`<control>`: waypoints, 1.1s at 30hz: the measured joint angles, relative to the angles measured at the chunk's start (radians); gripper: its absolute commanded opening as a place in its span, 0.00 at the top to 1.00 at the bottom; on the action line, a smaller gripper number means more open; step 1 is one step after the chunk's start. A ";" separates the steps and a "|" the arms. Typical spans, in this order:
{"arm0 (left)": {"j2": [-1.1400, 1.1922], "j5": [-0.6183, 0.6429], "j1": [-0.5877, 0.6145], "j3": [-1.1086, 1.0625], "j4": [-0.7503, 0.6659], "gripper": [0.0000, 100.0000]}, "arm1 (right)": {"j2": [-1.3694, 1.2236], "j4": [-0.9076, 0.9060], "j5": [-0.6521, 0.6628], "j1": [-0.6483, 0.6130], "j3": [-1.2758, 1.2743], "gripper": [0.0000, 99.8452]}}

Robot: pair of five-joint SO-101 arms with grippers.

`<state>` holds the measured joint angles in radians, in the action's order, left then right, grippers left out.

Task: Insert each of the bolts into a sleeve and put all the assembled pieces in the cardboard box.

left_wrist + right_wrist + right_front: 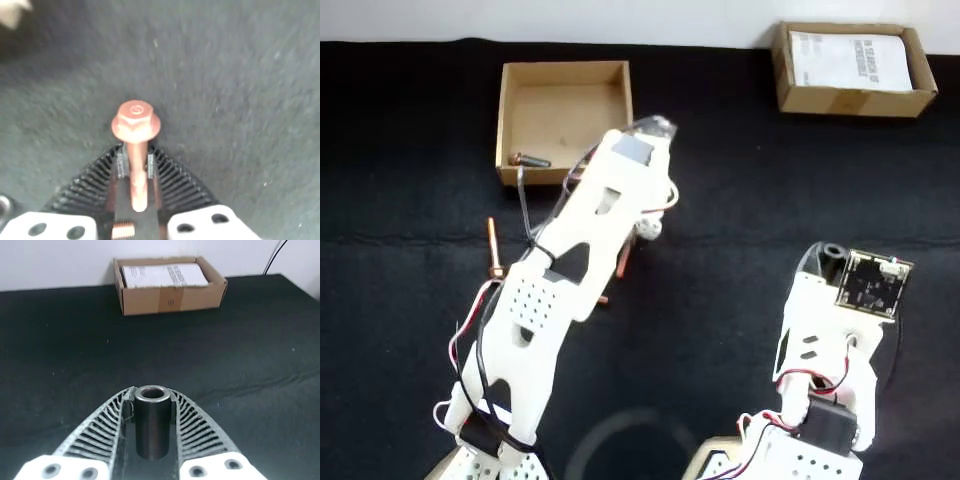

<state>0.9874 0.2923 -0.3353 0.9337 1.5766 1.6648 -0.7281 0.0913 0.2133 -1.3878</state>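
My left gripper (135, 156) is shut on the shaft of a copper bolt (135, 123), whose hex head points away over the black mat. In the high view this bolt (623, 262) shows under the left arm (590, 230), just in front of the open cardboard box (506, 120). An assembled bolt and sleeve (528, 159) lies in the box's front left corner. Another copper bolt (493, 246) lies on the mat left of the arm. My right gripper (152, 399) is shut on a dark sleeve (152, 422), held upright with its bore open; the sleeve (833, 252) sits at the right arm's tip.
A second cardboard box (850, 100) with a printed sheet stands at the back right, seen ahead of the right gripper as the box (167, 299). A small copper piece (603, 298) peeks out under the left arm. Black mat (740, 200) lies between the arms.
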 measured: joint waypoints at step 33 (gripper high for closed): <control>-0.706 -0.282 0.035 0.697 0.187 0.99 | 0.000 -0.058 0.000 -0.405 0.063 0.99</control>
<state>0.2816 0.0100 -0.3000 1.6303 1.7637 1.6648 -0.7864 0.0913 -0.1918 -1.3249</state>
